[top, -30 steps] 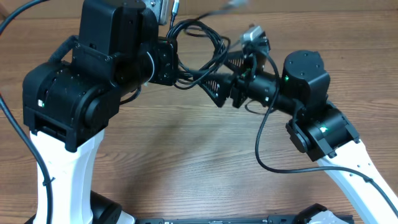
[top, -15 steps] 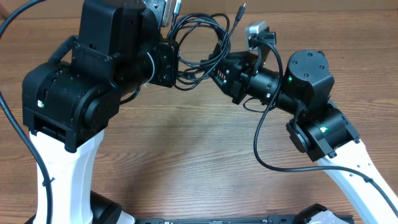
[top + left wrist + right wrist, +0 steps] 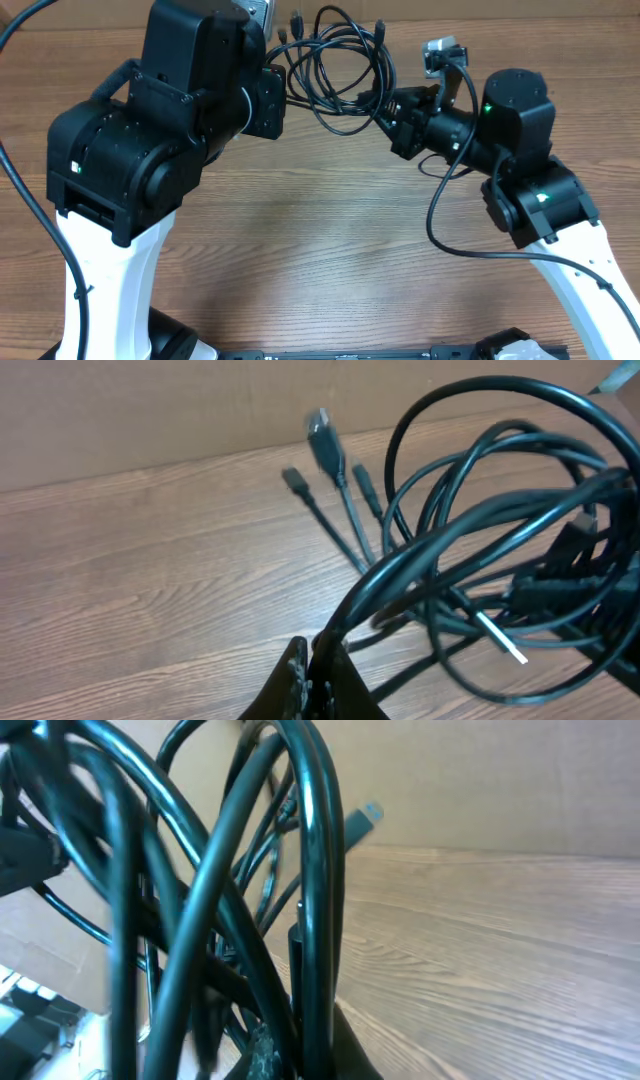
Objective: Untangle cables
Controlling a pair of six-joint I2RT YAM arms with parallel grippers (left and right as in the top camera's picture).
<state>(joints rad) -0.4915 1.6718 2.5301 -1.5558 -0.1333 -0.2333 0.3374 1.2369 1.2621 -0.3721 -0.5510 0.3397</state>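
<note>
At the far side of the table [image 3: 300,230], I've got the cables [image 3: 330,70] strung as one knotted bundle between the left gripper [image 3: 318,675] and right gripper [image 3: 300,1045], each clamped on strands, so pulling apart now could cinch the tangle tighter or yank a strand loose.

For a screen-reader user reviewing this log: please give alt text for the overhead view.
A tangled loop of thin black cables is held between the left gripper and the right gripper, each clamped on a strand, near the far edge of a brown wooden table. Small plugs stick out at the top.
</note>
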